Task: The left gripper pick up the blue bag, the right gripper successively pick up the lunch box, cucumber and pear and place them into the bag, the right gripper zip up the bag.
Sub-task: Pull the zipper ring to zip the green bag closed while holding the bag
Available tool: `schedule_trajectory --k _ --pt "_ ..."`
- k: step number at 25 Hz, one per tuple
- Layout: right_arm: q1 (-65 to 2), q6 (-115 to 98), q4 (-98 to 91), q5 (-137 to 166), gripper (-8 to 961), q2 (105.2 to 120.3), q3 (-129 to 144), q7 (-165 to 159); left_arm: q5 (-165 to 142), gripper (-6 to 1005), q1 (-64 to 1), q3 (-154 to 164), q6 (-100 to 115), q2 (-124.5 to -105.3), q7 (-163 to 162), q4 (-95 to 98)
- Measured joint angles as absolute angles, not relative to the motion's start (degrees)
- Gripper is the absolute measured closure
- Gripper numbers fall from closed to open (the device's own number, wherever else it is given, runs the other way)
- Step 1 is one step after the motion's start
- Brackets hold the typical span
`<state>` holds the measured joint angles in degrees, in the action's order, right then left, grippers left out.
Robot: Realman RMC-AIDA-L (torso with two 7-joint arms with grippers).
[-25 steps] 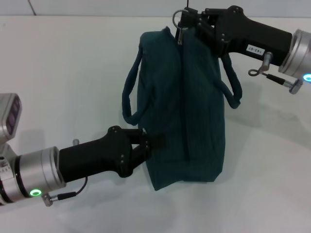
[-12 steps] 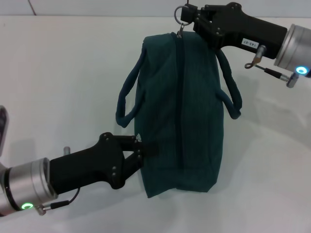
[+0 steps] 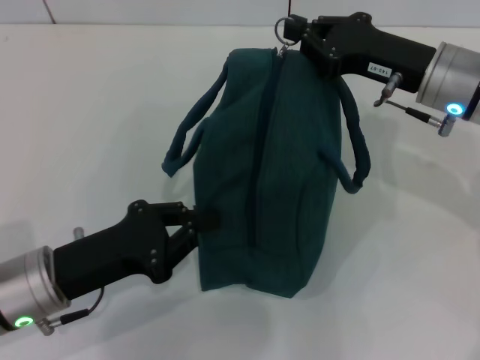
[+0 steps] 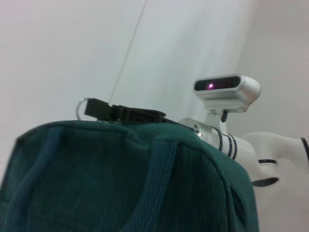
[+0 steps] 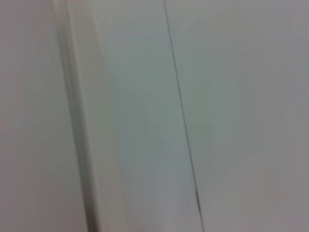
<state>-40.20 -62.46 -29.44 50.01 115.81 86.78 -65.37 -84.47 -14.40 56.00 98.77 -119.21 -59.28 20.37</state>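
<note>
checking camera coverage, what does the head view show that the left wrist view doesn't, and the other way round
Only the head view shows the left gripper clamped on the near side of the blue bag, the zipper line closed along the top, both loop handles and the white table.

Only the left wrist view shows the right arm's wrist camera behind the bag, seen from low down.

Both show the bag and the right gripper shut on the metal ring zipper pull at the bag's far end.

Lab: bare white table (image 3: 90,97)

The blue bag (image 3: 274,172) stands upright, zipped shut, both handles drooping sideways.
</note>
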Motion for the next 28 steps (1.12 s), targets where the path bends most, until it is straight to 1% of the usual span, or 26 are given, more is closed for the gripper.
schedule_trajectory --k 5,19,24,28 --pt "-40.2 -61.5 -29.4 49.6 883 115.83 86.5 -64.2 -84.5 929 -13.4 53.8 98.5 -119.03 -59.3 20.4" --pt "-40.1 -61.5 -29.8 49.6 879 115.83 86.5 -63.4 -84.3 922 -11.7 45.9 97.0 -119.64 -58.6 19.8" --pt "-39.8 -61.7 -29.8 49.6 878 115.73 86.3 -63.5 -83.6 714 -10.9 40.4 97.0 -119.75 -59.3 19.8" --pt "-39.7 -62.0 -29.6 49.6 877 115.64 85.8 -63.5 -78.3 583 -9.9 39.3 96.9 -119.62 -60.7 19.8"
